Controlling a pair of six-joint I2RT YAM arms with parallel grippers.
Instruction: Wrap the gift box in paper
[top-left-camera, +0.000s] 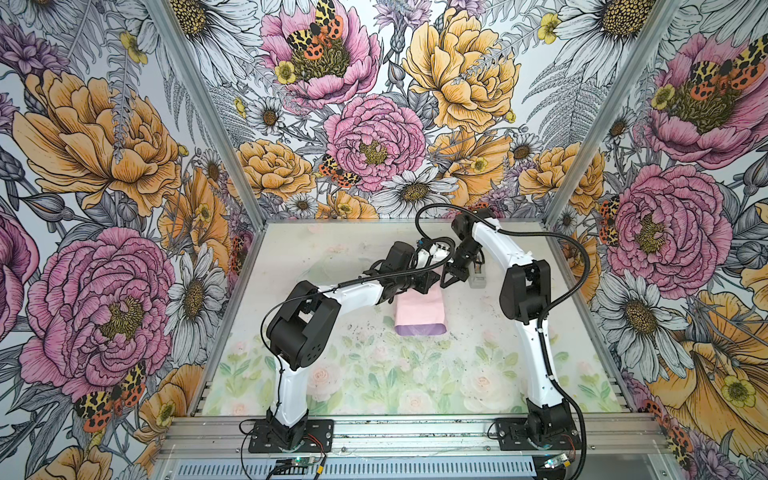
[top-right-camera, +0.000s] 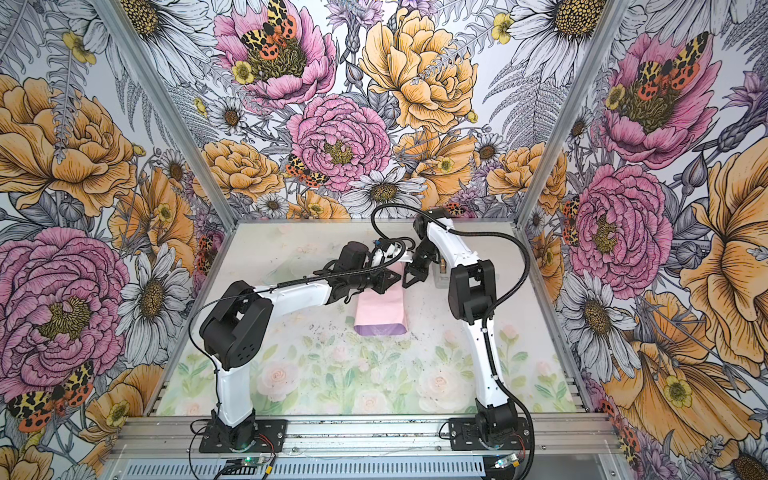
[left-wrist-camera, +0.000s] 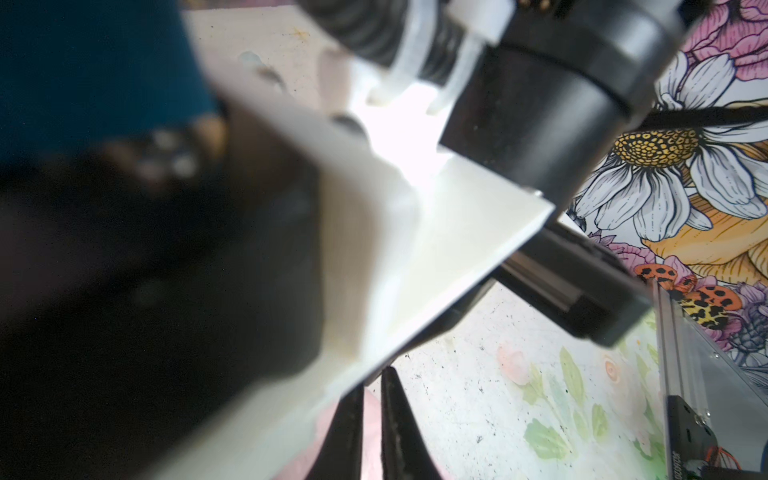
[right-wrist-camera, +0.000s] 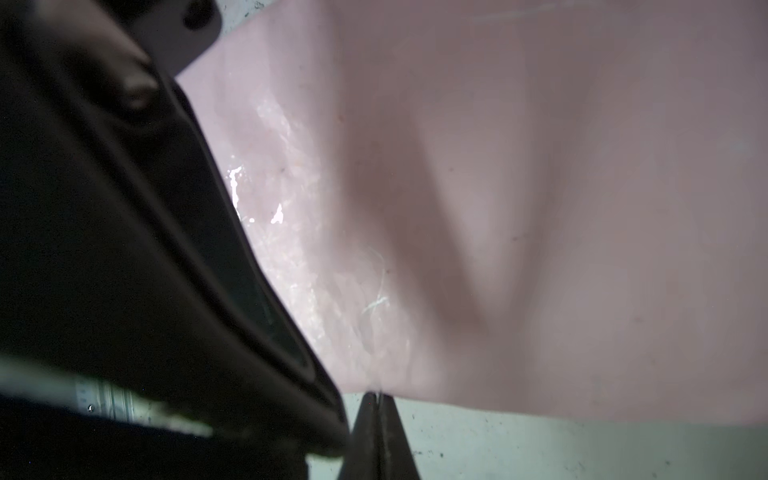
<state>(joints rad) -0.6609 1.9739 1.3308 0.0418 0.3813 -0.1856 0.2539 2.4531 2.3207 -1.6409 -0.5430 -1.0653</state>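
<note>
The likeliest failure was the wrap springing open. The paper (top-left-camera: 419, 311) looked only loosely folded round the box, which was hidden inside it, so the pink flap could have curled back if either gripper let go before the seam was fixed. A sideways pull by the right gripper (right-wrist-camera: 377, 397) might also have torn the thin edge or dragged the parcel across the bench (top-left-camera: 374, 374) into the dispenser (top-left-camera: 478, 277). The two arms also sat close enough at that end to knock each other. The parcel lay just beside the dispenser, on the side toward the left arm, pink face up, with a lilac band along the end farthest from the dispenser. The right gripper was shut, its tips meeting right at the paper's edge nearest the dispenser; whether it nipped a sliver of paper could not be told. The left gripper (left-wrist-camera: 374, 380) was all but closed, with only a thin slit between its fingers. Its tips were on or just over the pink face at that same end, a little farther from the dispenser, and it held nothing that showed. A glossy patch (right-wrist-camera: 286, 199), tape by its look, lay on the paper near the right gripper.
</note>
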